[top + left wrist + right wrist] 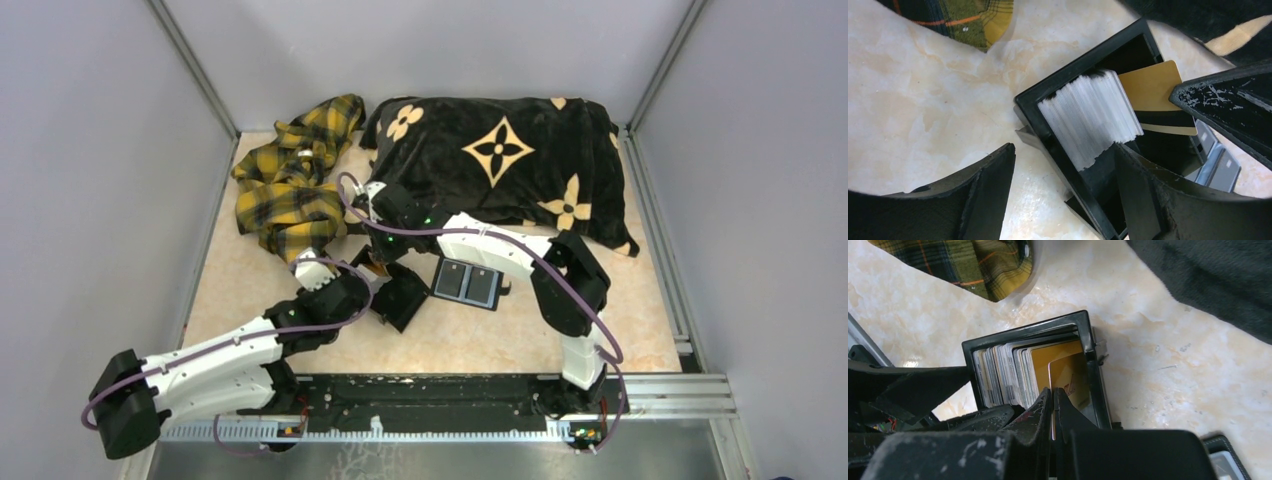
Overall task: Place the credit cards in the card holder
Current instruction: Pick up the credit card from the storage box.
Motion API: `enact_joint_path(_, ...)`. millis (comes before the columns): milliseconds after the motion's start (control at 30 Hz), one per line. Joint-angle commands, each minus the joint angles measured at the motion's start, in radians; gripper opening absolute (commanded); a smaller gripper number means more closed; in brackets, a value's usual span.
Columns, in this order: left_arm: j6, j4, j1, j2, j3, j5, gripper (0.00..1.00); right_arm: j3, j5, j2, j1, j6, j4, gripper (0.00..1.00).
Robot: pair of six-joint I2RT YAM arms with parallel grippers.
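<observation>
Right hand (1053,392) pinches a gold card (1068,375) in the black tray (1023,335).

The pale stone counter (480,345) has a big black blanket (500,160) with tan flowers along its far edge, up to the far right corner. A yellow checked cloth (290,180) is bunched at the far left corner. The tray sits in the middle, with a row of white cards (1093,115) standing in it. The card holder (467,283) lies open and flat just beside the tray, toward the right edge. The left hand (1064,147) has its fingers wide apart, one on each side of a tray wall, not squeezing it. The right hand is clamped on the gold card at the end of the row.
</observation>
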State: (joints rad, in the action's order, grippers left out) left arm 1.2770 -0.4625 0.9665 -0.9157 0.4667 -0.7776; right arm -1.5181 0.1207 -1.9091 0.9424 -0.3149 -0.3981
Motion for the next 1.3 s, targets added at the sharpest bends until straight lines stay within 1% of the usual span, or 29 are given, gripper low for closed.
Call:
enact_joint_path(0,-0.106,0.076,-0.062,0.000,0.047,0.055,0.79,0.012,-0.073,0.103,0.019,0.022,0.012,0.01)
enact_joint_path(100,-0.212,0.141,-0.142,-0.014,0.058,0.146,0.78,0.037,-0.118,0.135,0.020,0.033,0.016,0.00)
enact_joint_path(167,-0.258,0.170,-0.174,-0.018,0.076,0.192,0.78,0.055,-0.135,0.163,0.020,0.038,0.020,0.00)
enact_joint_path(300,-0.350,0.189,-0.192,-0.036,0.171,0.254,0.79,0.091,-0.164,0.223,0.019,0.042,0.029,0.00)
enact_joint_path(367,-0.428,0.240,-0.194,-0.041,0.201,0.306,0.81,0.110,-0.167,0.248,0.020,0.041,0.033,0.00)
enact_joint_path(400,-0.464,0.269,-0.196,-0.041,0.210,0.336,0.81,0.118,-0.168,0.295,0.019,0.040,0.032,0.00)
enact_joint_path(500,-0.575,0.372,-0.204,-0.029,0.208,0.444,0.82,0.148,-0.164,0.353,0.013,0.031,0.018,0.00)
enact_joint_path(633,-0.696,0.484,-0.208,0.004,0.178,0.601,0.85,0.217,-0.098,0.444,-0.019,0.005,0.015,0.00)
enact_joint_path(700,-0.742,0.503,-0.210,0.009,0.173,0.656,0.86,0.259,-0.060,0.494,-0.041,-0.008,0.015,0.00)
enact_joint_path(800,-0.806,0.516,-0.213,0.001,0.172,0.739,0.86,0.335,0.028,0.570,-0.087,-0.032,0.019,0.00)
enact_joint_path(900,-0.859,0.580,-0.216,-0.002,0.149,0.866,0.86,0.408,0.137,0.638,-0.132,-0.054,0.034,0.00)
enact_joint_path(1000,-0.894,0.637,-0.221,-0.024,0.137,1.002,0.86,0.459,0.200,0.696,-0.156,-0.069,0.040,0.00)
enact_joint_path(1267,-0.933,0.677,-0.235,-0.122,0.143,1.291,0.84,0.546,0.342,0.787,-0.222,-0.110,0.070,0.00)
